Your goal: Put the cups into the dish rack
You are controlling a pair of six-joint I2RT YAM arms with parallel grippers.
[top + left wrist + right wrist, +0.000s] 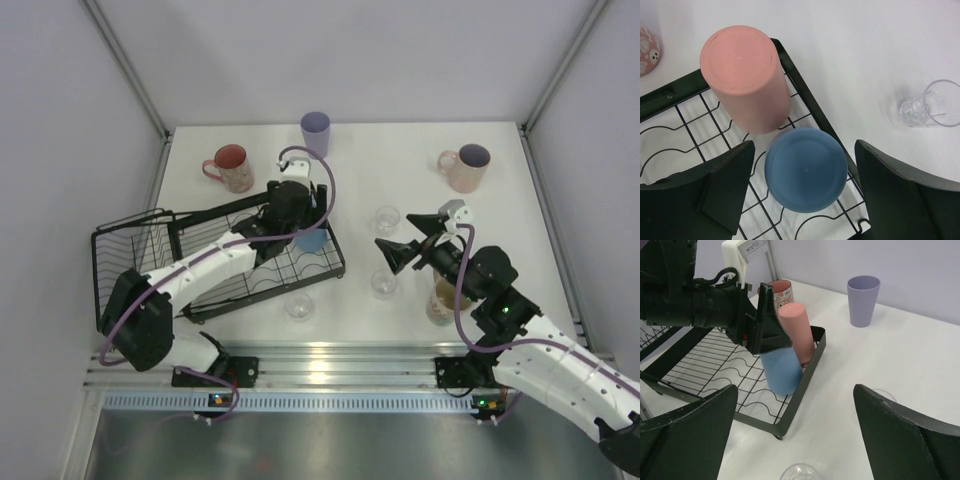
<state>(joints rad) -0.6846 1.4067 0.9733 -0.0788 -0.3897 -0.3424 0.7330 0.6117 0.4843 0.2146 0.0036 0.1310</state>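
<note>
The black wire dish rack (200,262) lies at the left. At its right end two cups stand upside down: a blue tumbler (806,169) and a salmon-pink tumbler (746,77) leaning beside it. My left gripper (805,190) hangs over the blue tumbler, open, with a gap showing on each side of the cup. My right gripper (795,435) is open and empty above the table, right of the rack. A lavender tumbler (315,130) stands at the back, a pink mug (230,167) at the back left, and another mug (465,167) at the back right.
Three clear glasses stand on the table: one (387,219) beside the right gripper, one (384,284) below it, one (299,306) just in front of the rack. A patterned cup (440,305) is partly hidden under the right arm. The rack's taller basket end (130,245) is at the far left.
</note>
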